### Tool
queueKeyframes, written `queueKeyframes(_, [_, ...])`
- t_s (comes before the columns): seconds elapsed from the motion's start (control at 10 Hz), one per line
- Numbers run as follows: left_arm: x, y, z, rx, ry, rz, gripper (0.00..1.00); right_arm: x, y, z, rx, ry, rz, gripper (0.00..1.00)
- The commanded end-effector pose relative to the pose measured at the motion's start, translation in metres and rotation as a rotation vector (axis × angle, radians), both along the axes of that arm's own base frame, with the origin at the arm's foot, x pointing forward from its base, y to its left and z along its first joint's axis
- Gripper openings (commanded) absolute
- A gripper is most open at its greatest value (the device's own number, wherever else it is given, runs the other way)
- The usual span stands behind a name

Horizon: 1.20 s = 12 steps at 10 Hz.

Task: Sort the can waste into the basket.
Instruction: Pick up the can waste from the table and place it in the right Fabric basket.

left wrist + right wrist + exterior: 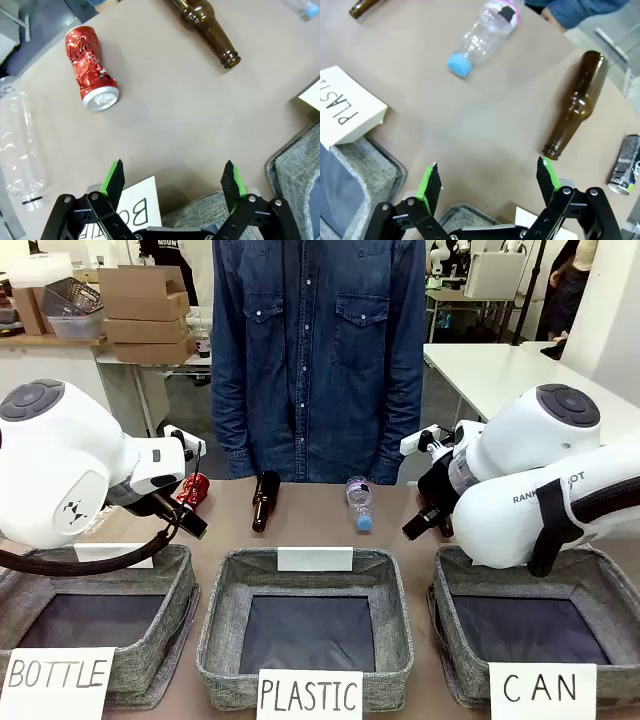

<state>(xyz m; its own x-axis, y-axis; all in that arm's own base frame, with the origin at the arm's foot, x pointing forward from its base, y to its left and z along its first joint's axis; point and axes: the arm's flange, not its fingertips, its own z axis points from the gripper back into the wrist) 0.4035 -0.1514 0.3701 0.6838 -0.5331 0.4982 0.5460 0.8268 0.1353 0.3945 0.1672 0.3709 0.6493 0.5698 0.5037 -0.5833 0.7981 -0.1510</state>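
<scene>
Plainly nearest the left gripper (pixel 174 176), spread and empty, lay a dented red metal drink can (pixel 91 67), ahead-left, long axis running roughly away.

Beyond the "PLASTIC" basket (pixel 305 570) and to its left, the red can (pixel 193 490) is partly covered by the left end effector (pixel 192 523). To that basket's right, the "CAN" basket (pixel 445 630) is overlapped by the right arm (pixel 520 510) and cut by the picture's edge. In the right wrist view the dark blue can (pixel 626 162), well apart from that basket's sign (pixel 340 105), is clipped at the edge, its print unreadable.
</scene>
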Motion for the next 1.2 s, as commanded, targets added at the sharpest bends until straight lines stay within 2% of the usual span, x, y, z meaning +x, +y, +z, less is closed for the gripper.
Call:
queueKeyframes(0.0, [0.0000, 0.0000, 0.0001, 0.000, 0.000, 0.000, 1.00, 0.0000, 0.0000, 0.0000, 0.000, 0.000, 0.000, 1.00])
queueKeyframes(1.0, [0.0000, 0.0000, 0.0001, 0.000, 0.000, 0.000, 1.00, 0.0000, 0.0001, 0.0000, 0.000, 0.000, 0.000, 1.00])
queueKeyframes(1.1, [0.0000, 0.0001, 0.0000, 0.000, 0.000, 0.000, 1.00, 0.0065, -0.0025, 0.0024, -0.009, 0.082, -0.011, 1.00])
